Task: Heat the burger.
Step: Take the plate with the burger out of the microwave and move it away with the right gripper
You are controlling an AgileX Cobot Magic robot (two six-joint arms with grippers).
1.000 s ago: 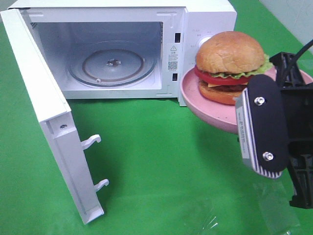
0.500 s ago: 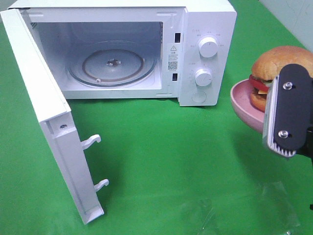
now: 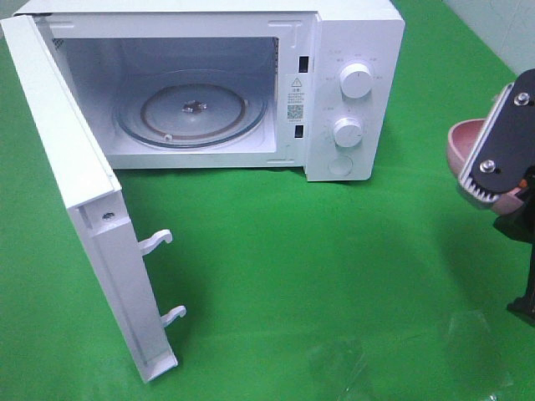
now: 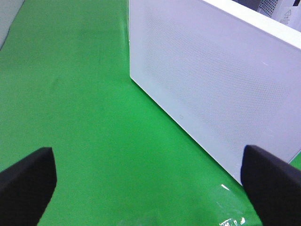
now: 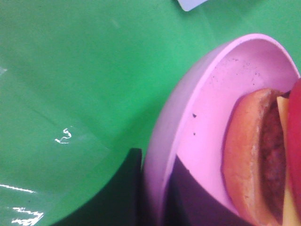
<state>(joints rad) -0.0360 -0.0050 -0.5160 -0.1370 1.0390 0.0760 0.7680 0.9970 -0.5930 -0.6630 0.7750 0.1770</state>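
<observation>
Right gripper (image 3: pixel 500 154) pinches the rim of the pink plate (image 5: pixel 178 132) that carries the burger (image 5: pixel 263 155), now at the far right edge of the green table (image 3: pixel 292 276). We have swung it away from the microwave (image 3: pixel 209 83) front to set it down at the right, and the door (image 3: pixel 84 209) hangs open and the turntable (image 3: pixel 192 109) is bare. Our left gripper (image 4: pixel 146 179), jaws wide and empty, hovers near the door.

High camera overlooks the microwave (image 3: pixel 209 83); wrist cameras sit close, facing down.
</observation>
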